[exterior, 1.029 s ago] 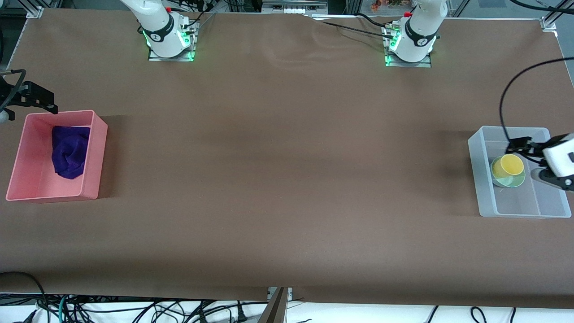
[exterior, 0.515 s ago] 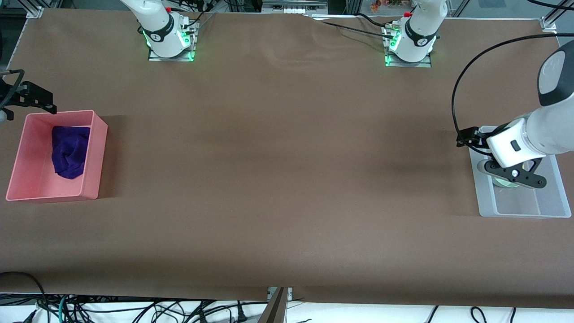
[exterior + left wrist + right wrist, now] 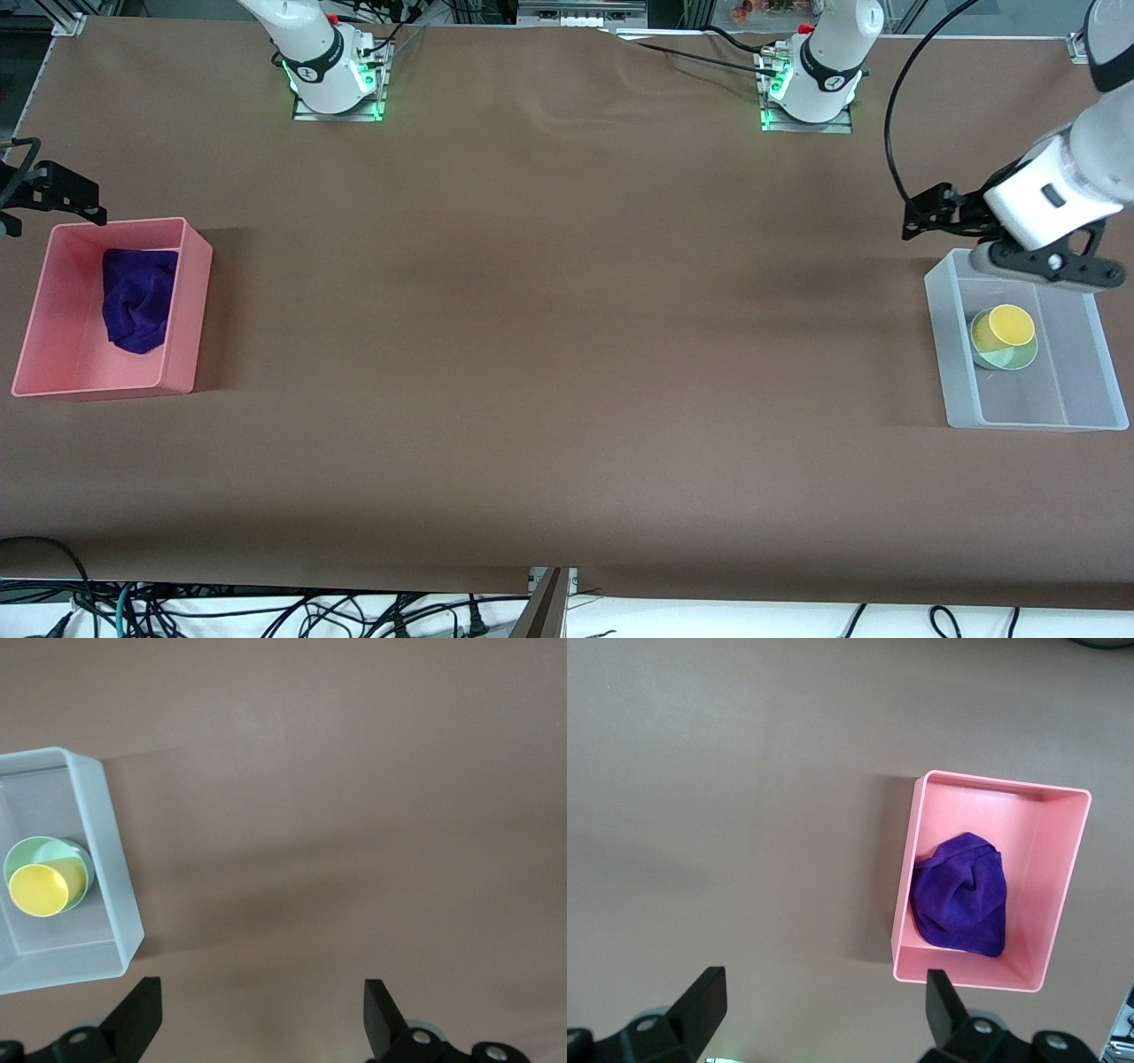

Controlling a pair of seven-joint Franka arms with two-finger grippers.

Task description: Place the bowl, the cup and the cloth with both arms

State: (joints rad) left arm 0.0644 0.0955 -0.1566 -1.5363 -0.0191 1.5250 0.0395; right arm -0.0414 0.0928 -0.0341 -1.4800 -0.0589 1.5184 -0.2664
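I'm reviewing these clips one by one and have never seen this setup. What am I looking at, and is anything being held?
Two white robot arms stand at a brown table. One picture looks down from across the table; the other two come from cameras on the wrists. The purple cloth lies in a pink bin. The yellow cup sits in the green bowl, inside a clear bin. The left gripper and right gripper are both open, holding nothing.

Yellow cup [image 3: 1002, 325], mint-green bowl [image 3: 1010, 357], purple cloth [image 3: 136, 299], pink bin [image 3: 62, 377]
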